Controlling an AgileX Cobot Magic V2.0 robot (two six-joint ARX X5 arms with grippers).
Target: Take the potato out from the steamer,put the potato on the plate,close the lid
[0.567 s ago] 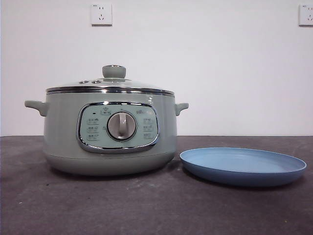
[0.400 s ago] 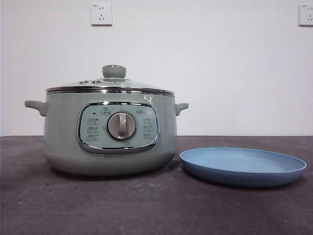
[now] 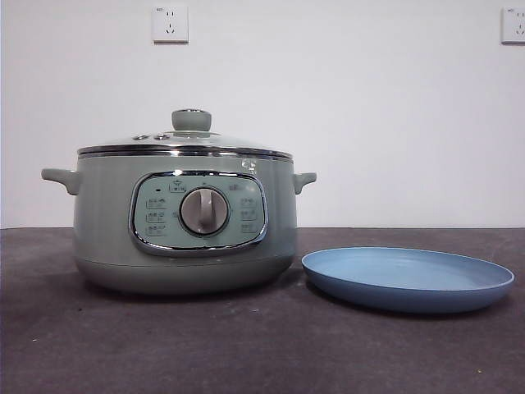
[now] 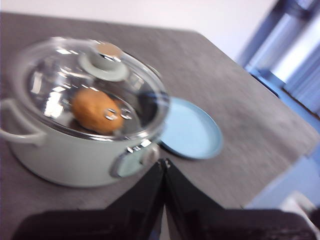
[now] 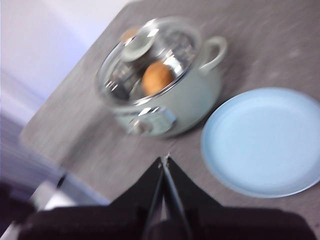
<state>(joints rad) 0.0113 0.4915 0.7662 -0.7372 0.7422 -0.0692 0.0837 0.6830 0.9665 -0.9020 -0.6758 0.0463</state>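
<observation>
The sage-green steamer (image 3: 184,222) stands on the left of the dark table with its glass lid (image 3: 187,141) shut on it. Through the glass, the golden-brown potato (image 4: 96,110) (image 5: 157,77) lies inside the pot. The empty light-blue plate (image 3: 408,277) sits just to the right of the steamer. My left gripper (image 4: 164,164) is shut and hangs in the air well short of the steamer (image 4: 75,145). My right gripper (image 5: 165,161) is shut too, above the table in front of the steamer (image 5: 170,100) and the plate (image 5: 267,142). Neither gripper shows in the front view.
A white wall with two power sockets (image 3: 170,24) rises behind the table. The table's front edge (image 4: 270,185) runs close to both grippers, with floor beyond it.
</observation>
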